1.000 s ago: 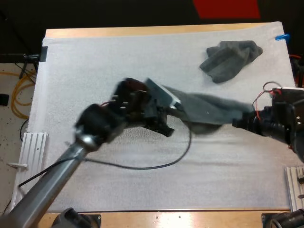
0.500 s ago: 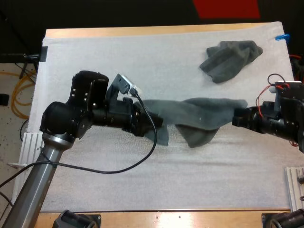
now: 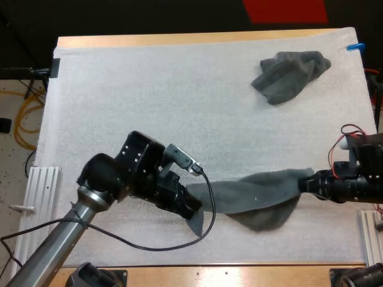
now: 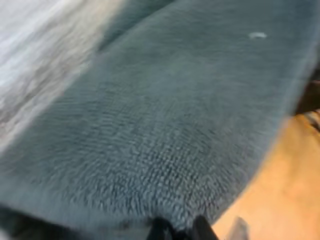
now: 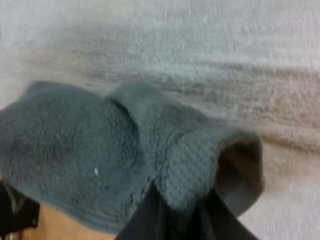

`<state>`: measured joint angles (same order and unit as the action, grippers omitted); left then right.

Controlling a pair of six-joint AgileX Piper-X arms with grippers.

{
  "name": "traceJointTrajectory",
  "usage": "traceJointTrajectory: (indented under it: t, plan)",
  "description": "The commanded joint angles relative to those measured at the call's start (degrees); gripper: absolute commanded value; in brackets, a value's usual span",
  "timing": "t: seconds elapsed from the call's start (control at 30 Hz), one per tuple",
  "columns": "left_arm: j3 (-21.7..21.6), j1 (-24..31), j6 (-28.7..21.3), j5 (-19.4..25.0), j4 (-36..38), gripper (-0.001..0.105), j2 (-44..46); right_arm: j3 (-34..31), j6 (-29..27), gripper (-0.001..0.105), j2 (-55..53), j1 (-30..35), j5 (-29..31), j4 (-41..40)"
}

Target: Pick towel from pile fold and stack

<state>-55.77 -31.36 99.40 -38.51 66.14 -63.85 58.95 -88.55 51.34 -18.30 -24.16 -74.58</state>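
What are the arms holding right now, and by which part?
One dark towel, stretched between both arms: the left jaws pinch one end's edge, the right jaws the opposite end. The crumpled towel lies apart.

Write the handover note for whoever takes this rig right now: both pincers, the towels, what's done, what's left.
Left pincer: shut on the left end of the stretched towel.
Right pincer: shut on the same towel's right end.
Towels: the stretched towel spans between the two pincers over the near part of the white mat, with its middle sagging. The crumpled towel lies at the mat's far right, untouched.
Done: one towel is picked up and gripped at both ends.
Left: lay it flat, fold it and set it down as the stack's start. Then probably do the same with the crumpled towel.
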Motion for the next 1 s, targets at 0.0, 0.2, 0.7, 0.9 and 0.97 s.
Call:
traceJointTrajectory:
  t: [0.0,0.2,0.7,0.9,0.97]
  plan:
    - [2.4,0.5,2.2,0.4,-5.4,0.000,0.0,-1.8,-0.2,0.000,1.3,0.0,-0.5,0.7]
    - [11.9,5.2,7.5,-2.8,-24.1,0.000,-5.4,-10.9,4.6,0.000,11.6,0.0,-0.3,17.7]
    - [9.7,20.9,19.0,-14.1,-52.9,0.000,-29.2,-2.4,16.7,0.000,41.6,0.0,1.8,49.1]
    - [6.2,23.9,19.1,-14.0,-55.0,0.000,-29.6,4.0,16.8,0.000,44.3,0.1,8.0,49.5]
    - [4.6,24.5,19.1,-14.1,-55.0,0.005,-29.6,5.9,16.5,0.000,44.4,0.1,9.2,49.4]
